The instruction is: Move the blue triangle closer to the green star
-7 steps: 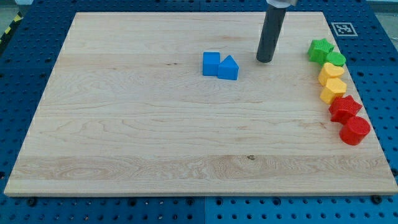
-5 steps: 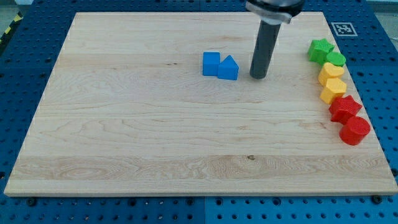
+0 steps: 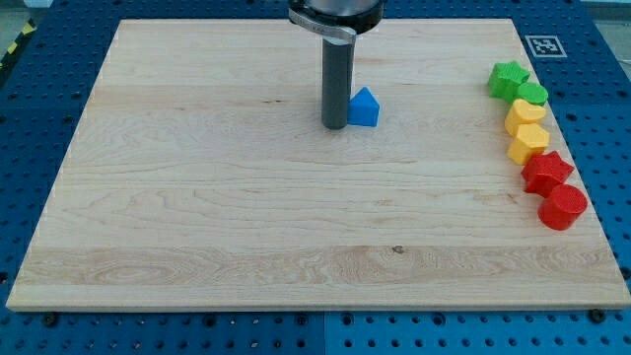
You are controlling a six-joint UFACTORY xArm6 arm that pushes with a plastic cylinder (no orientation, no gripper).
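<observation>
One wooden board [image 3: 197, 227] on a blue pegboard table [image 3: 30, 99]; its near part, toward the view's bottom, is bare wood.

Near to far along the board's right edge sits a tight column of blocks, each touching or just beside the next: red cylinder [image 3: 563, 207] lowest, then red star [image 3: 547, 171], a yellow block [image 3: 528, 144] w/ faceted sides, a second yellow block [image 3: 525, 114] w/ a heart-like shape, a rounded green block [image 3: 532, 95], & the green star [image 3: 509, 78] at the top of the column.

Further back, around mid-board toward the view's top, the blue triangle [image 3: 364, 107] stands well apart from the green star, w/ open wood between them. My tip [image 3: 334, 126] sits on the board just at the triangle's left side, touching or nearly so; can't tell which. The rod rises straight up from there & hides whatever is directly behind it. No jaws on this tool, just a plain rod, holding nothing.

At the far right corner of the table, beyond the board, is a small black-and-white marker tag [image 3: 541, 45].
</observation>
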